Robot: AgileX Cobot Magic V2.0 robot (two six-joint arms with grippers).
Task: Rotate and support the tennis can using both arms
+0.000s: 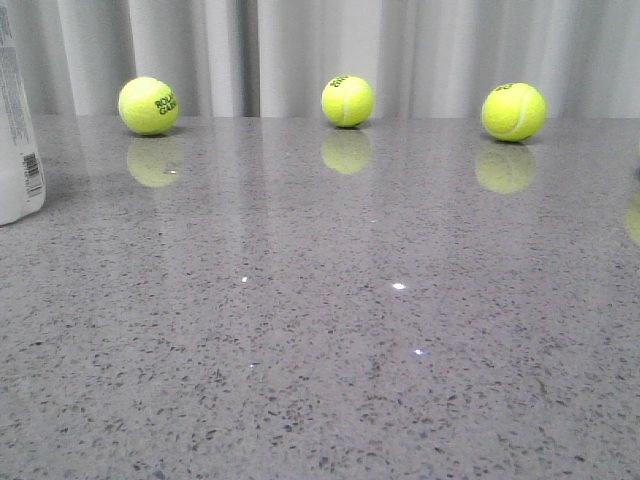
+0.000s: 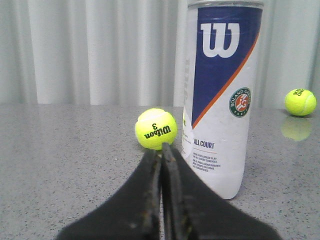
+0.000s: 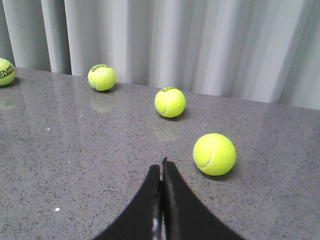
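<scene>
The tennis can [image 2: 220,95] stands upright on the grey table, white with a navy panel, an orange stripe and a large white logo. Only its edge with the barcode shows at the far left of the front view [image 1: 18,130]. My left gripper [image 2: 161,150] is shut and empty, low over the table just short of the can, which stands slightly to one side of it. My right gripper [image 3: 161,167] is shut and empty, over bare table among the balls. Neither gripper shows in the front view.
Three yellow tennis balls [image 1: 148,105] [image 1: 347,100] [image 1: 513,111] lie in a row along the table's back edge before a grey curtain. One ball [image 2: 156,129] lies beside the can, just beyond my left fingertips. Another ball [image 3: 214,153] lies close to my right gripper.
</scene>
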